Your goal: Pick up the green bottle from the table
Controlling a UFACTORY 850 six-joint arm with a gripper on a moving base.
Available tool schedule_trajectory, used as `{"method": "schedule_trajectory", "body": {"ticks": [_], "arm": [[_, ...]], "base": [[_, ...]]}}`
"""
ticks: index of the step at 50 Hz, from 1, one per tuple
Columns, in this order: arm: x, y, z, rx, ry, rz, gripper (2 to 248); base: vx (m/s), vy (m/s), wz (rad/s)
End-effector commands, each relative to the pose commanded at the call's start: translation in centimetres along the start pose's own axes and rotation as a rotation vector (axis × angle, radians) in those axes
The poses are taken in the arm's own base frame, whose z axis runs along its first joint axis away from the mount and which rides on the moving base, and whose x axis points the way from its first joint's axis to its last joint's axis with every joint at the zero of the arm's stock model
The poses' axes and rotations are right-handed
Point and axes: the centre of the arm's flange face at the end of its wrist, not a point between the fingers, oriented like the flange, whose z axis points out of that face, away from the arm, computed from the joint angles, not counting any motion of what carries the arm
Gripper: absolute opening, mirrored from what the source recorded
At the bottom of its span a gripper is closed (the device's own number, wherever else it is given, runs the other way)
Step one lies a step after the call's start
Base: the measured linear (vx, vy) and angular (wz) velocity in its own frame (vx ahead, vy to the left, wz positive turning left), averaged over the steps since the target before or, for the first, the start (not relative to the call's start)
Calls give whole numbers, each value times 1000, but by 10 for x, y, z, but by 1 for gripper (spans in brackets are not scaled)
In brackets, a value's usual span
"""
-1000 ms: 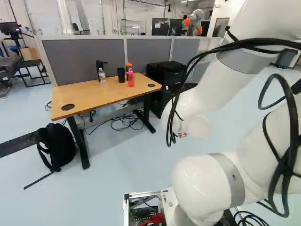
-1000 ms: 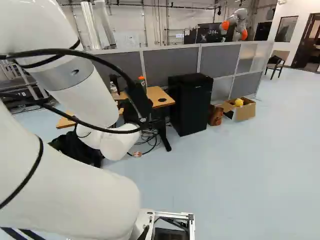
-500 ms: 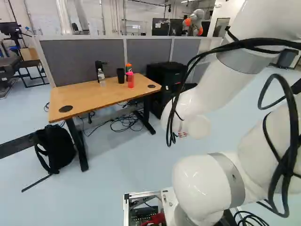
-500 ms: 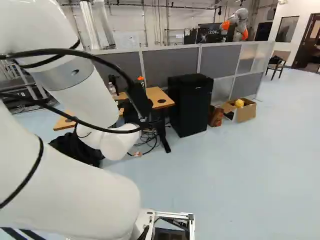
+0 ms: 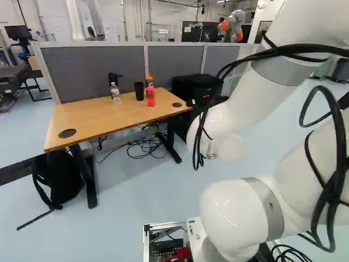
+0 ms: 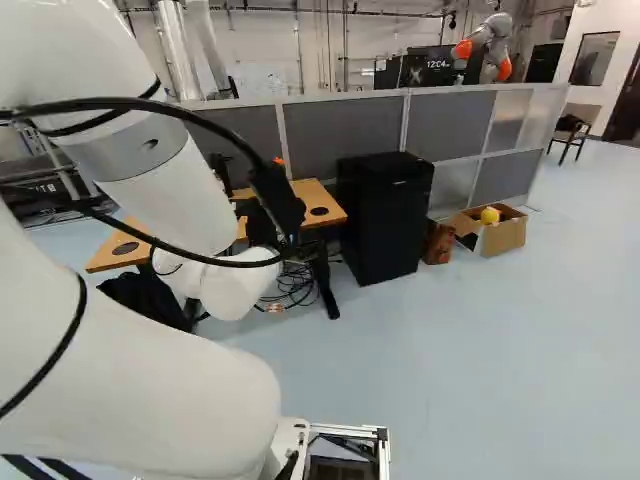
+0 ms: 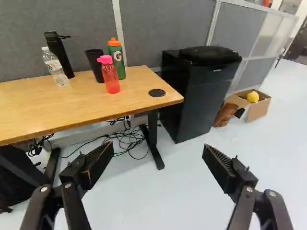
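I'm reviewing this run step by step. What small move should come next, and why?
Probably drive the base a little nearer the table: the gripper is open, yet the green bottle stands well ahead of it, partly behind the red bottle.

The rectangular tan tabletop (image 7: pixel 96 105) looked like smooth, faintly glossy wood. The tall, orange-capped green bottle (image 7: pixel 118 61) and the cylindrical, translucent red bottle (image 7: pixel 110 77) looked plastic. The grey rectangular partition panels (image 7: pixel 165 24) looked matt and cloth-like; the rounded white arm (image 5: pixel 234 210) was smooth and glossy.
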Motion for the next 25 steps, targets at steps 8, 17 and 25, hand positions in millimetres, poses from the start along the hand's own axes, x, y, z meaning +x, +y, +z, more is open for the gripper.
{"method": "schedule_trajectory", "body": {"ticks": [8,17,25], "arm": [[0,0,0,0,0,0,247],[0,0,0,0,0,0,247],[0,0,0,0,0,0,247]], "base": [[192,-49,224],[181,-68,230],[171,-95,212]]}}
